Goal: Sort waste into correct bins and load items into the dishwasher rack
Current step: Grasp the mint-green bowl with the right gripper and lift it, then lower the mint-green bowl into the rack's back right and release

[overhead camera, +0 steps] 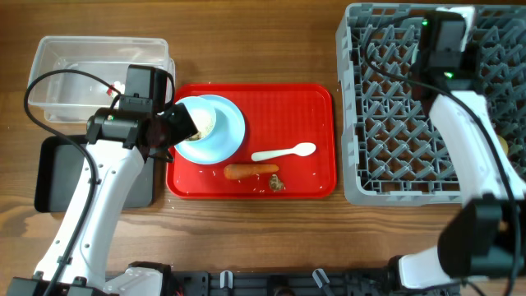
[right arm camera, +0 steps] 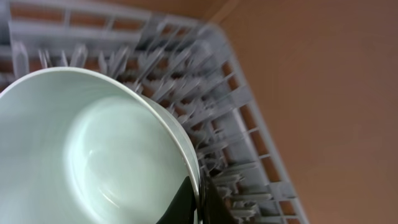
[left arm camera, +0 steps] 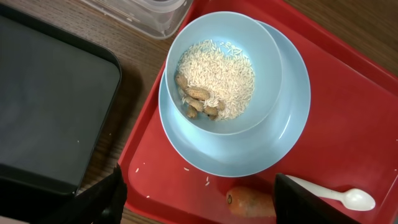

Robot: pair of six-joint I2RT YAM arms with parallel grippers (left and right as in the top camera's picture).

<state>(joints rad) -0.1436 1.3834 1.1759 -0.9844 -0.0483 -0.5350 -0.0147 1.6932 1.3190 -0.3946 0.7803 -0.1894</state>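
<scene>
I note the dishwasher rack (overhead camera: 386, 140) at the right of the counter (overhead camera: 246, 49). Over it, my right end effector (right arm camera: 198, 202) pinches the mint-green bowl (right arm camera: 93, 155) by its rim. The red tray (overhead camera: 304, 107) lies centre, with the clear tub (overhead camera: 74, 74) and black tray (overhead camera: 57, 173) to the left. My left end effector (left arm camera: 199, 186) hangs spread above the plate (left arm camera: 292, 118), which carries the pale bowl (left arm camera: 261, 50) of rice (left arm camera: 224, 81) and brown scraps (left arm camera: 198, 99). The carrot (overhead camera: 251, 171) and spoon (overhead camera: 283, 153) lie beside it.
</scene>
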